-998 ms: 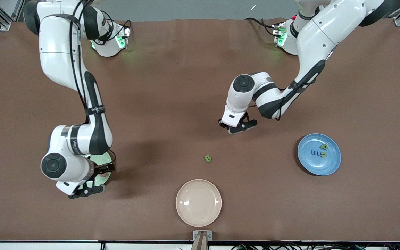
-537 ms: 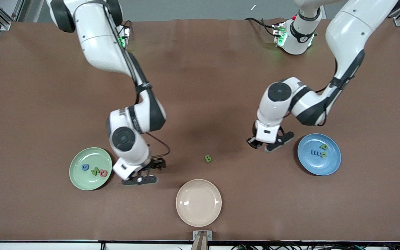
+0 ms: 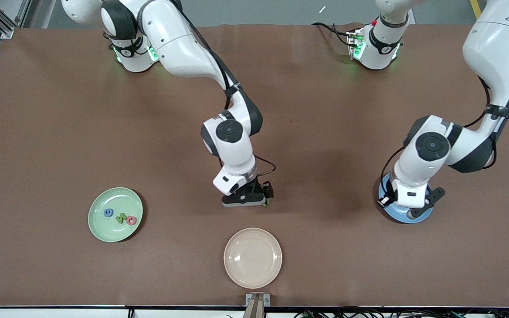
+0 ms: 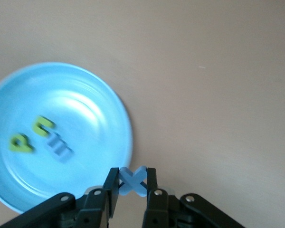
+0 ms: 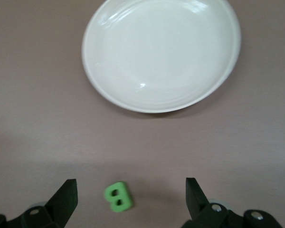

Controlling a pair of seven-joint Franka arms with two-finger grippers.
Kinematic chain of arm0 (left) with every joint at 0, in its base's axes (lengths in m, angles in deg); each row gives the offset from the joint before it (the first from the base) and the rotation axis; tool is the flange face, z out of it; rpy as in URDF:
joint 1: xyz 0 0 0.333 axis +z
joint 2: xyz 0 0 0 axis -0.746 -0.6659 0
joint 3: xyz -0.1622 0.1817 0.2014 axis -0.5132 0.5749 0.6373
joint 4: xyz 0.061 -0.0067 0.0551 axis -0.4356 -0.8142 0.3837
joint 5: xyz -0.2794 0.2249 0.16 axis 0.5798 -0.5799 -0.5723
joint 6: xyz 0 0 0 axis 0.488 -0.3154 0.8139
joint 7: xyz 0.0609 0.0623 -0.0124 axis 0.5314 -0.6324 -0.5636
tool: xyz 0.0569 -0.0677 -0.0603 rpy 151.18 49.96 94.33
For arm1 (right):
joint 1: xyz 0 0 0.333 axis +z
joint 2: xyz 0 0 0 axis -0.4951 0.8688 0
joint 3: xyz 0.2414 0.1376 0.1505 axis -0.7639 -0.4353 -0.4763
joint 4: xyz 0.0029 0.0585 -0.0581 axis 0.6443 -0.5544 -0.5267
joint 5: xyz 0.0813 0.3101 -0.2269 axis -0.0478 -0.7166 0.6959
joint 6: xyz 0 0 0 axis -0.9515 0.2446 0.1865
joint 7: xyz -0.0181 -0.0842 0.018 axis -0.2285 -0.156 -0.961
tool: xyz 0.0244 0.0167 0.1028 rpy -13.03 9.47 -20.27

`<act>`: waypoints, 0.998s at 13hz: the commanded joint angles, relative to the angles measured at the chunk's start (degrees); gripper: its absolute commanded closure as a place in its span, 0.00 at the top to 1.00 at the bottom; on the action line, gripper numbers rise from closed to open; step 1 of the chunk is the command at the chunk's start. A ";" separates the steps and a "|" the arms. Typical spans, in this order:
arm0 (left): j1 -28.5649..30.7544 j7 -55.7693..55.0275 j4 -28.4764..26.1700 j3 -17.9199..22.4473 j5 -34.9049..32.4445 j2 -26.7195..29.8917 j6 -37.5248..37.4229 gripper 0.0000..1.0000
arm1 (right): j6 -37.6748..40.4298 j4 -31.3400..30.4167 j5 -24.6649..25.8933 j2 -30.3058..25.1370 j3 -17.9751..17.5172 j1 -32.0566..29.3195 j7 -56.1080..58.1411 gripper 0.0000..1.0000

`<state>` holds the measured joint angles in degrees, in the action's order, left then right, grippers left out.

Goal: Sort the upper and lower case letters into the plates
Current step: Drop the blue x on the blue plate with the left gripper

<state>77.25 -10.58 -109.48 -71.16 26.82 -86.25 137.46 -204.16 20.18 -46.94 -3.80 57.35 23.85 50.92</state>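
Over the blue plate (image 3: 407, 216), at the left arm's end of the table, the left gripper (image 4: 132, 190) is held clamped on a blue x (image 4: 132, 180), with the green p (image 4: 20, 143), green n (image 4: 42, 125) and blue m (image 4: 58, 148) lying in that plate. Near the table's middle, the right gripper (image 5: 130, 197) is held with fingers spread wide above the green B (image 5: 118, 196), which lies on the brown table (image 3: 60, 132) farther from the front camera than the cream plate (image 3: 252, 257). Toward the right arm's end, a blue G (image 3: 108, 213), a green N (image 3: 121, 217) and a pink Q (image 3: 131, 220) are found lying in the mint green plate (image 3: 100, 229).
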 commanded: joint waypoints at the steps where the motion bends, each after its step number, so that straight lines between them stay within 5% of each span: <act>1: 3.85 6.37 0.26 -0.37 1.07 -1.24 -1.77 0.00 | -2.94 -0.06 -0.56 1.65 0.63 1.40 -0.48 1.00; 6: 4.57 9.71 0.17 0.42 0.37 -3.71 -1.86 0.04 | -8.04 2.13 1.82 6.22 0.72 1.93 -0.13 0.98; 10: 4.83 12.35 -0.18 0.16 0.63 -2.66 -6.58 0.34 | -9.97 2.75 2.78 7.54 0.72 2.02 -0.05 0.96; 11: 4.83 14.36 -0.36 0.25 0.72 -2.57 -7.13 0.45 | -10.15 2.75 4.09 7.81 0.72 1.93 -0.13 0.92; 13: 6.67 16.74 -0.62 0.16 0.72 -2.57 -7.48 1.00 | -10.24 2.75 6.38 7.90 0.72 1.76 -0.13 0.76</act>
<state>82.22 3.31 -109.43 -70.72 26.84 -90.28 131.27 -213.91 21.84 -42.64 3.21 57.48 25.54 51.13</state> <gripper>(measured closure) 0.498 0.154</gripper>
